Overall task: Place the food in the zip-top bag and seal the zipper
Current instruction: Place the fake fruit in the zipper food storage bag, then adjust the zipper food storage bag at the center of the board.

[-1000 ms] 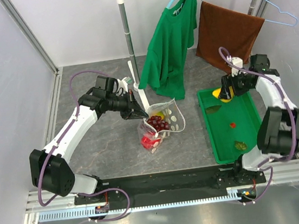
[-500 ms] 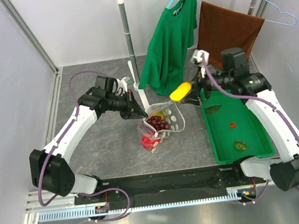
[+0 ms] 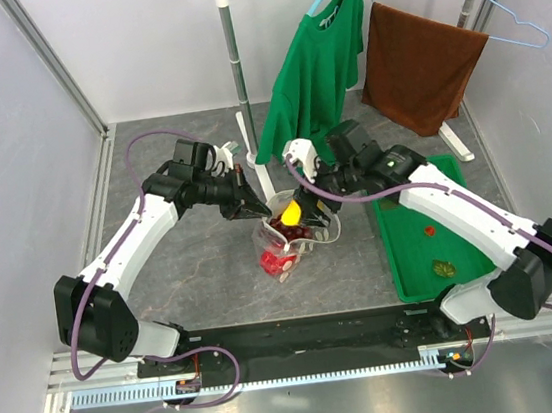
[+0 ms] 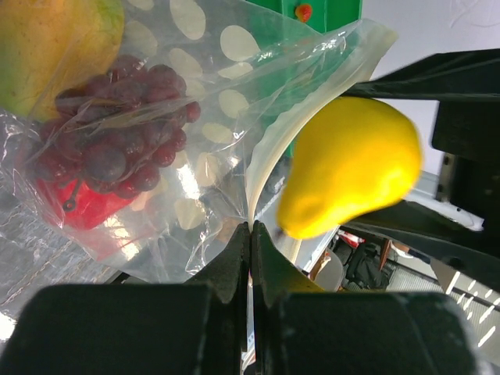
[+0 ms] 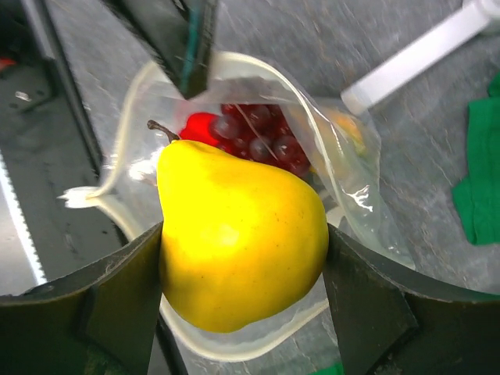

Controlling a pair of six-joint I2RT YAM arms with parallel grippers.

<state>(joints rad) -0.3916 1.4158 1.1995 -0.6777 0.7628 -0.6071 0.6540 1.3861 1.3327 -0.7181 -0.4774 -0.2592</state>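
The zip-top bag (image 3: 305,238) stands in mid-table, its mouth facing up. My left gripper (image 3: 256,209) is shut on the mouth edge by the zipper (image 4: 266,156) and holds it up. Inside lie the dark grape bunch (image 4: 117,141), the red pepper (image 4: 82,207) and the mango-like fruit (image 4: 58,43). My right gripper (image 3: 292,212) is shut on a yellow pear (image 5: 238,242), just above the open mouth of the bag (image 5: 234,62). The pear (image 4: 351,164) hangs beside the raised edge in the left wrist view.
The green tray (image 3: 456,235) lies to the right with a small red bit (image 3: 428,231) and a green-brown piece (image 3: 445,268) on it. Behind stand a white pole (image 3: 237,80), a hanging green shirt (image 3: 315,71) and a brown towel (image 3: 420,63).
My right arm swung left from over the tray, carrying the pear to just above the bag's mouth. The left arm and the bag stayed put.
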